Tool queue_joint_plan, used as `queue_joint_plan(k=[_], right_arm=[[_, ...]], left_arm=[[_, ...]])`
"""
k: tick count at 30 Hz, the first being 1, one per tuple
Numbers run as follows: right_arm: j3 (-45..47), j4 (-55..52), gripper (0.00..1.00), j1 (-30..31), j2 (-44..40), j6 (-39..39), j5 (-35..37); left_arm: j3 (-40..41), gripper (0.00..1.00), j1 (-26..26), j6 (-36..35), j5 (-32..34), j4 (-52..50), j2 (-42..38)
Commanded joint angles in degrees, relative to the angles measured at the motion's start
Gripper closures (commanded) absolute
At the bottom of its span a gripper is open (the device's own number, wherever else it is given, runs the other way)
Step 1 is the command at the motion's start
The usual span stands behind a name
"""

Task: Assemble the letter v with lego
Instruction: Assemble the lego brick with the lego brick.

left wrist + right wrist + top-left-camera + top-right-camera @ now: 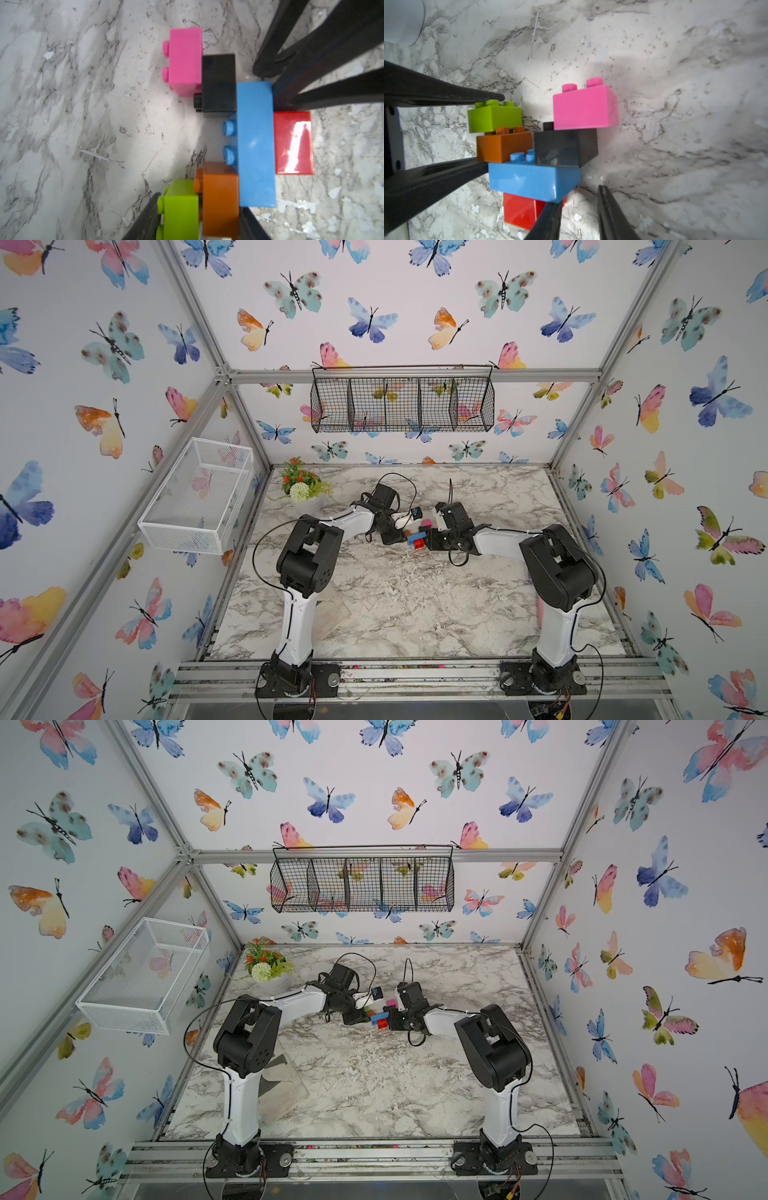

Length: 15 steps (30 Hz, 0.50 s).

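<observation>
Marble desk (395, 605), two arms reaching in to meet near its middle. Between them sits the letter v (417, 540). It appears to lie flat on the desk, with all six bricks present.

Left end effector (494, 130): jaws clasp one limb of the V, the lime-green brick (494, 118) stacked on the orange brick (500, 145). One finger is on the green studs, the other beneath the orange.

Right end effector (579, 198): jaws part open, nothing visible between them. One finger lies against the red brick (517, 209) under the blue bar (529, 178). Likely serving as a brace.

Other limb: pink brick (583, 108) on black brick (564, 147), offset outward, looks seated.

Smallest detail: a strip of orange studs shows between green and orange, so green is not fully home.

Step in hand, as I read it: press green down.
- Squeeze straight along the stud axis with no twist, or orange may lever off blue.
- Hold the right finger firm so the V cannot skid.
- Stop once the stud strip disappears.
</observation>
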<state>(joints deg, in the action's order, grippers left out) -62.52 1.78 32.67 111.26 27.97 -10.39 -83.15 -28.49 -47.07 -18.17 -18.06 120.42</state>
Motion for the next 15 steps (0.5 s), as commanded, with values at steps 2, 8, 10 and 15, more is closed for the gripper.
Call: queue_joint_plan(k=[2,8,10,15], right_arm=[[-0.21,-3.32,0.67,-0.14,3.33,0.22,-0.05],[-0.23,-3.27,0.67,-0.14,3.48,0.19,-0.18],[-0.23,-3.27,0.67,-0.15,3.47,0.17,-0.15],[-0.09,-3.19,0.67,-0.15,3.52,0.31,-0.28]], left_arm=[[-1.06,0.60,-0.13,-0.71,-0.56,-3.33,1.74],[-1.56,0.65,-0.08,-0.82,-0.55,-3.80,2.10],[-1.65,0.65,-0.08,-0.79,-0.46,-3.99,2.21],[-1.79,0.66,-0.14,-0.83,-0.50,-4.17,2.23]])
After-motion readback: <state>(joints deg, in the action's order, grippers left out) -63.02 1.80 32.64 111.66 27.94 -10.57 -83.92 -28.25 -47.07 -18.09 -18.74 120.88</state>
